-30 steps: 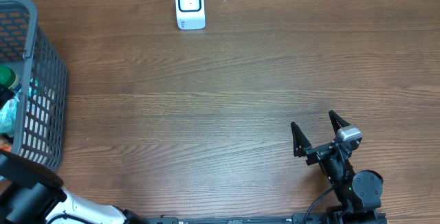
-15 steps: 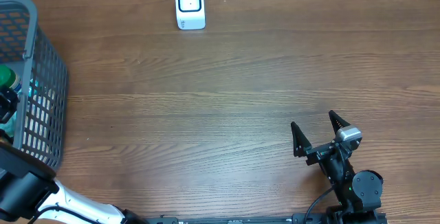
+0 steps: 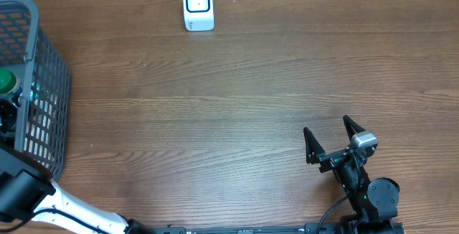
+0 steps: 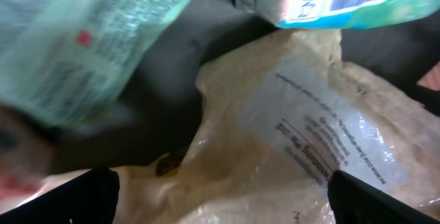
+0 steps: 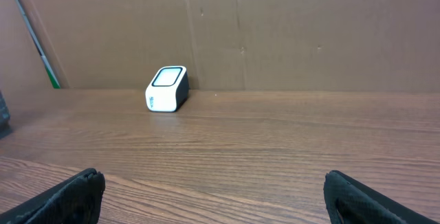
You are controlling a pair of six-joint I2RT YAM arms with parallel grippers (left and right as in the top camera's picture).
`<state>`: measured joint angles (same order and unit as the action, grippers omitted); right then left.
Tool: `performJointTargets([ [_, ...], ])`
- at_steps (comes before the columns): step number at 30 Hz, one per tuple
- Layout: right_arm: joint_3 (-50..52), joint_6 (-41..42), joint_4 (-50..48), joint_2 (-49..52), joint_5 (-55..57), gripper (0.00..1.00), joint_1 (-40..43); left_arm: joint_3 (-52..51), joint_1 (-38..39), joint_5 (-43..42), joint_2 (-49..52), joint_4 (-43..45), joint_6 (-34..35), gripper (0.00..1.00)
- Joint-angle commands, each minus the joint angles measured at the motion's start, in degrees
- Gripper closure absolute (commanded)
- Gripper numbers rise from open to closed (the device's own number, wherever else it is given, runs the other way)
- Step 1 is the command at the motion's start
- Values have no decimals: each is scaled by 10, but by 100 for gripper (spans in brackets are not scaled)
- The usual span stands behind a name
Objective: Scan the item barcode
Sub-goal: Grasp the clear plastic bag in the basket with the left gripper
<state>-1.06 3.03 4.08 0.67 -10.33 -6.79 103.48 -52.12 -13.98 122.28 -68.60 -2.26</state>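
Deeper in basket [image 3: 44, 97], left fingers [image 4: 75, 198] flank pouch [image 4: 302, 148].

A brown wood-grain table [image 3: 237, 97] lay under soft, even light. Along its far edge stood plain brown cardboard panels [image 5: 275, 31], upright, with vertical seams between them.

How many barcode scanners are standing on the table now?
1. The white barcode scanner stands at the far edge of the table, left of centre. The basket could hide more.
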Motion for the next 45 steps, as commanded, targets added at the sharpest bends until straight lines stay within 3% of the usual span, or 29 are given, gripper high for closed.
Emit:
performJointTargets([
  [1,6,1,-3,-5,-4,0,1,-3,7,-28,36,-2,-25,5],
  [5,6,1,-3,-5,-4,0,1,-3,13,-26,52,-1,-24,18],
  [11,6,1,-3,-5,-4,0,1,-2,15,-26,56,0,-24,62],
  [14,6,1,-3,-5,-4,0,1,-1,15,-26,56,-1,-15,78],
  [15,6,1,-3,-5,-4,0,1,0,15,-26,56,-2,-14,88],
  [17,6,1,-3,-5,-4,0,1,6,15,-26,55,-8,-14,96],
  [26,6,1,-3,-5,-4,0,1,134,16,-26,54,-102,0,96],
  [37,6,1,-3,-5,-4,0,1,467,30,-35,51,-271,81,96],
  [45,6,1,-3,-5,-4,0,1,606,65,-56,-20,-274,130,96],
])
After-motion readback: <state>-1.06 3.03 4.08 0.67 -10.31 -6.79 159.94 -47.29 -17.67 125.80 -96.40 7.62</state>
